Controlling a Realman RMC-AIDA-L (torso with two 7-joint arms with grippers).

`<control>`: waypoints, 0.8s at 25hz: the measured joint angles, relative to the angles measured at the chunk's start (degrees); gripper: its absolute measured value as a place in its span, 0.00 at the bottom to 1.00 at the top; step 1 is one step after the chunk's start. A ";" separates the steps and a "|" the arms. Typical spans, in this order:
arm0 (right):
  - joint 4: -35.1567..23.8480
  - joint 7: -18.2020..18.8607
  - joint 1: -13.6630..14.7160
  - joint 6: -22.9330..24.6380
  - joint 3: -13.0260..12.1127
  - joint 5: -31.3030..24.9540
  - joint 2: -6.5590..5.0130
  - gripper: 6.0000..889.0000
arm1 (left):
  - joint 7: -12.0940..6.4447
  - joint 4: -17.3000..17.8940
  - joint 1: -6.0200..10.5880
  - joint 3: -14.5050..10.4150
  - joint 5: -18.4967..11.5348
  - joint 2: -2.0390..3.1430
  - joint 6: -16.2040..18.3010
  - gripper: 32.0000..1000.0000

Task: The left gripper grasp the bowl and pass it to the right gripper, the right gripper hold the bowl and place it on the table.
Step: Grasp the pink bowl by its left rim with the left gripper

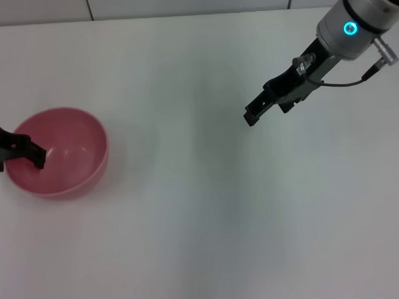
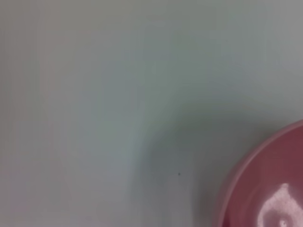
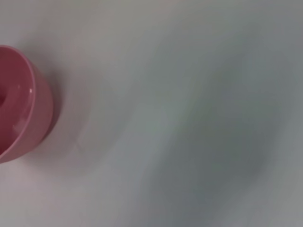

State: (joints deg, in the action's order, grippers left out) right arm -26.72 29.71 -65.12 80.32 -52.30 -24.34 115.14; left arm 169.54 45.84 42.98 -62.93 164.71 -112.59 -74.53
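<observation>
In the head view the bowl (image 1: 57,153) sits upright on the table (image 1: 203,222) at the left edge. The left gripper (image 1: 21,152) reaches over its near rim, one finger inside; whether it pinches the rim I cannot tell. The right gripper (image 1: 267,108) hangs at upper right, well apart, its jaws wide open.

The left wrist view shows the bowl's rim in the lower right corner.

The right wrist view shows the bowl at the left edge.

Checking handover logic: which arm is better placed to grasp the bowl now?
Left. The left gripper is already at the pink bowl's rim; the right gripper hangs far across the table.
</observation>
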 joint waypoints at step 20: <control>0.00 0.00 -0.19 0.00 0.00 0.00 0.00 0.99 | 0.43 -1.11 0.13 0.00 0.00 -0.17 1.41 0.27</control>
State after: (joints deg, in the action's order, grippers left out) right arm -26.72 29.71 -65.31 80.33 -52.30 -24.34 115.14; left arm 169.97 44.74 43.11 -62.93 164.71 -112.75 -73.12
